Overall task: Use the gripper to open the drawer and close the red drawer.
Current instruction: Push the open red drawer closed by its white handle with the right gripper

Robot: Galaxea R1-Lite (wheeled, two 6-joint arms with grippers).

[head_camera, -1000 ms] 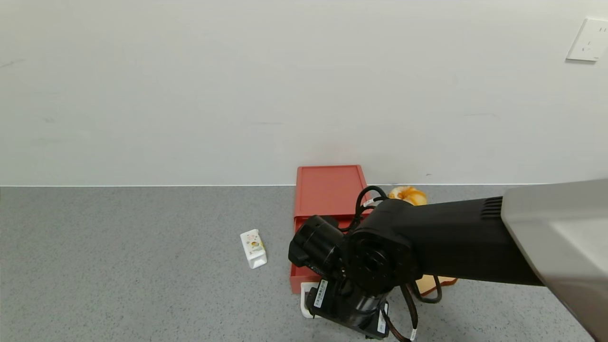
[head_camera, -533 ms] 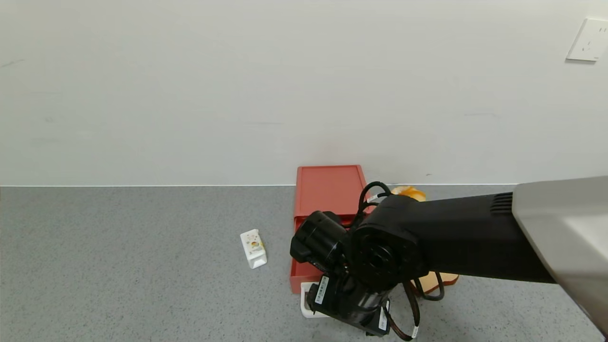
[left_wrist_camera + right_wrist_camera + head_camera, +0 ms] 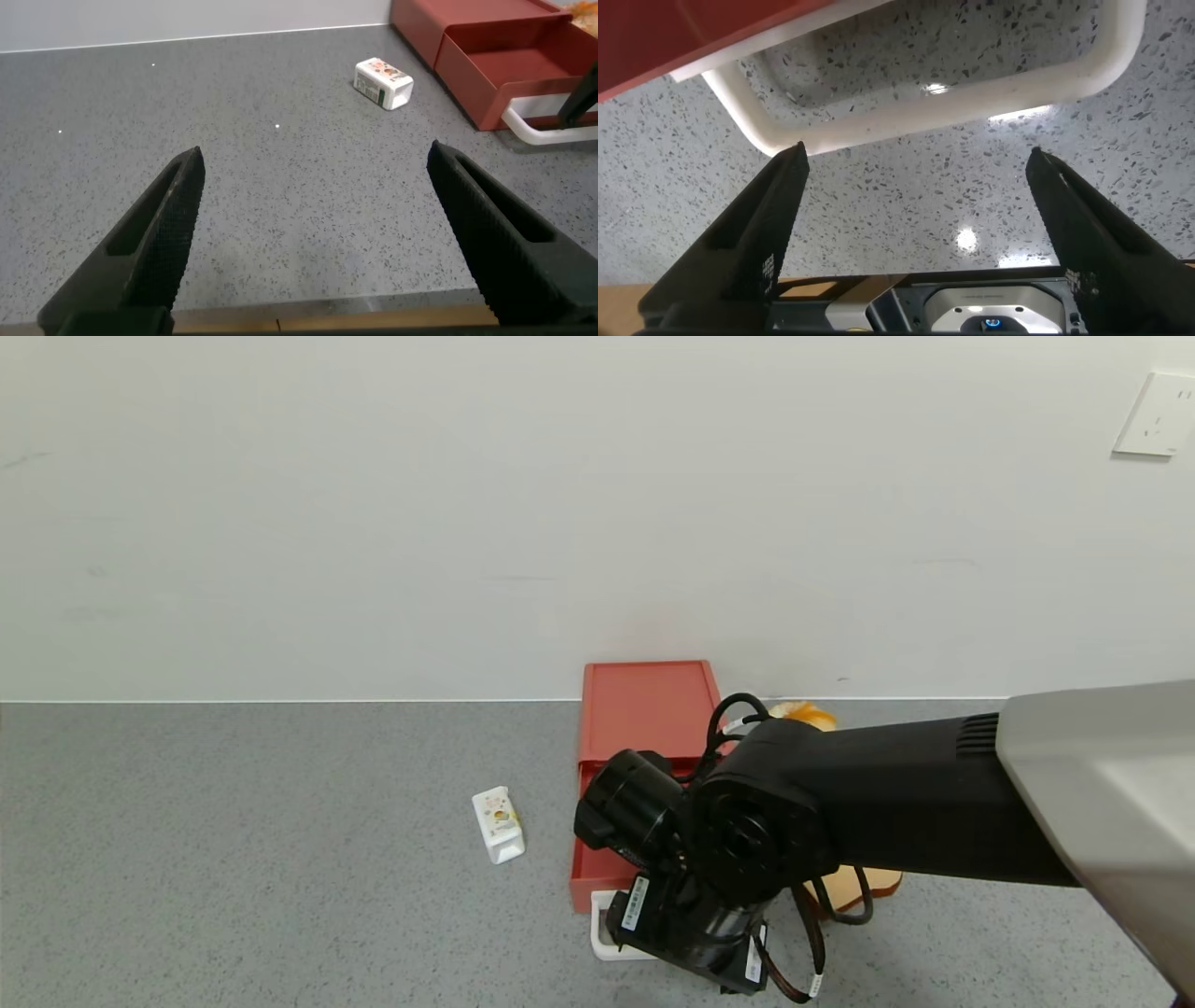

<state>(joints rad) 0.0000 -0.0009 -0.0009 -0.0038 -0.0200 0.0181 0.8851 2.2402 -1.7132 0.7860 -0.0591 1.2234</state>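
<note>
The red drawer (image 3: 644, 709) stands against the wall with its tray (image 3: 588, 875) pulled out toward me. Its white loop handle (image 3: 600, 941) lies on the table at the tray's front. My right gripper (image 3: 917, 159) hangs over the handle, fingers open, with the handle (image 3: 906, 117) just beyond the fingertips and not between them. In the head view the wrist (image 3: 691, 933) hides the fingers. My left gripper (image 3: 316, 154) is open and empty well above the table near its front edge. From there the drawer (image 3: 486, 47) is far off.
A small white carton (image 3: 498, 824) lies left of the tray and also shows in the left wrist view (image 3: 383, 82). An orange bun (image 3: 810, 714) and a slice of bread sit right of the drawer, partly behind my right arm. Grey table (image 3: 233, 859) spreads left.
My right wrist has shifted slightly farther from me and to the right, over the tray's front. The tray and the carton have not visibly moved.
</note>
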